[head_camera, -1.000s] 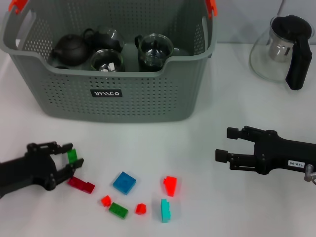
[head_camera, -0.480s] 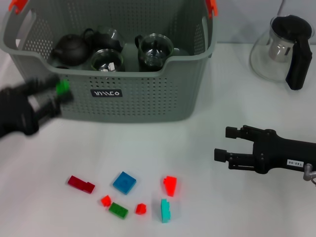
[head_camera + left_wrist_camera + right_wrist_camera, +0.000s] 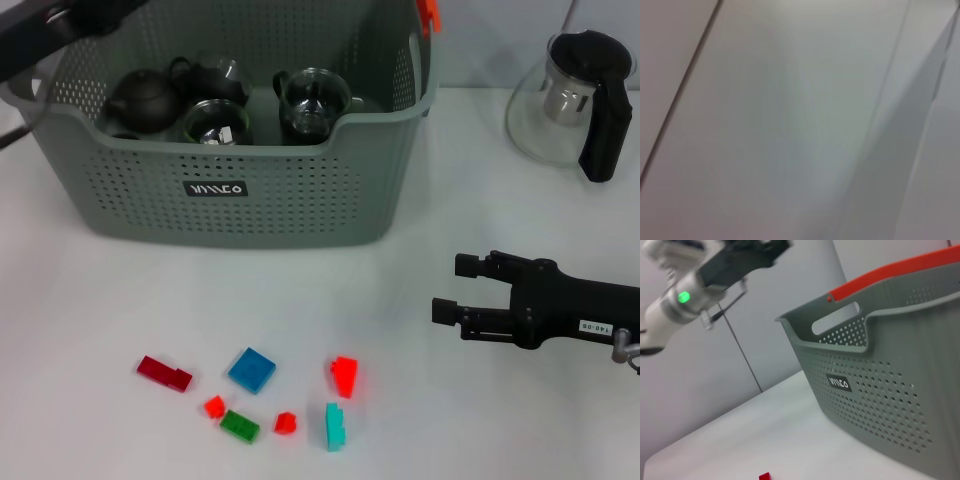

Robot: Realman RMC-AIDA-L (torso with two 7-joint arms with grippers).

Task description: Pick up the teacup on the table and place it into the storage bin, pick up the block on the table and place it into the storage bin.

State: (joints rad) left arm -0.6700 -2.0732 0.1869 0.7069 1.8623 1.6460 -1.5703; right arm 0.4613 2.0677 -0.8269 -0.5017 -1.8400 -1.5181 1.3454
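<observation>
The left gripper (image 3: 95, 12) is raised over the bin's (image 3: 300, 200) left rim, its state unclear; the right gripper (image 3: 452, 290) is held wide above the table (image 3: 400, 400).

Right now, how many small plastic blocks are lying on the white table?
7, all in front of the grey perforated storage bin: dark red, blue square, small red, green, small red, orange-red, teal. None looks hidden.

Grey perforated storage bin (image 3: 300, 190) with orange-red clips (image 3: 428, 12) and a black label (image 3: 216, 188) lettered in white. On the white table (image 3: 400, 290): dark red block (image 3: 164, 373), blue block (image 3: 252, 369), green block (image 3: 240, 426), teal block (image 3: 335, 426), several bright red ones. Clear glass teapot (image 3: 570, 100) with black handle; black right gripper (image 3: 450, 290).
</observation>
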